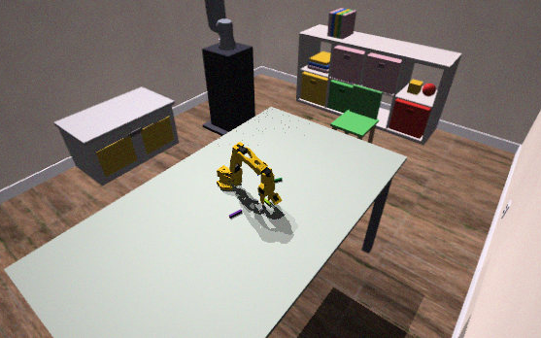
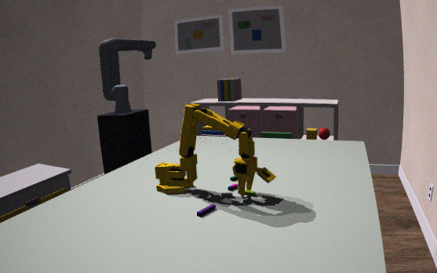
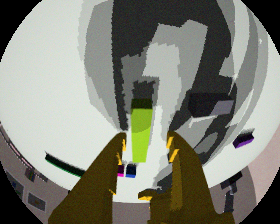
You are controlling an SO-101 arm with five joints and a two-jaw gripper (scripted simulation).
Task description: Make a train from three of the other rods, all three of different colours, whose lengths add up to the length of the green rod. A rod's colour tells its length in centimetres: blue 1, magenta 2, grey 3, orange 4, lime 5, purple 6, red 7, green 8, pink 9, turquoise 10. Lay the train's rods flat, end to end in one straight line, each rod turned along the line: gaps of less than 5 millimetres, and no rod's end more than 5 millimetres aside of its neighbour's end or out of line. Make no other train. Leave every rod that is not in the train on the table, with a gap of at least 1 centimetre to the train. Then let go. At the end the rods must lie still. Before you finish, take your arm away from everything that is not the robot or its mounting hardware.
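In the top view, showing a lime rod (image 1: 268, 202) (image 2: 250, 193) (image 3: 141, 134) at the gripper (image 1: 269, 201) (image 2: 245, 192) (image 3: 146, 135), with a purple rod (image 1: 235, 214) (image 2: 205, 210) (image 3: 243, 140) lying at eight o'clock and a green rod (image 1: 278, 180) (image 2: 233, 178) (image 3: 64, 165) at one. Standing at the room's far side, a white shelf unit (image 1: 380, 45) (image 2: 266, 100), bearing pink bins (image 1: 365, 67) (image 2: 264, 118) and a red bin (image 1: 410, 118), contents hidden, and a yellow block (image 1: 415, 86) (image 2: 311, 133) beside a red ball (image 1: 428, 89) (image 2: 324, 133). Lying well inside the edges of the table (image 1: 164, 272) (image 2: 132, 243) (image 3: 46, 95), purple and lime, with broad room toward seven o'clock.

In the exterior view, lying at ten o'clock from the fingertips, a magenta rod (image 2: 234, 186) (image 3: 120, 171) and a blue rod (image 2: 231, 188) (image 3: 130, 171); showing purple at eight.

In the wrist view, standing partly open and gripping nothing, fingers on either side of the lime rod's near part. Showing lime bright, straight, dark-ended; lying in shadow at two o'clock, a grey rod (image 3: 222, 107). Showing magenta and blue near each other at six, green at eight, purple at three.
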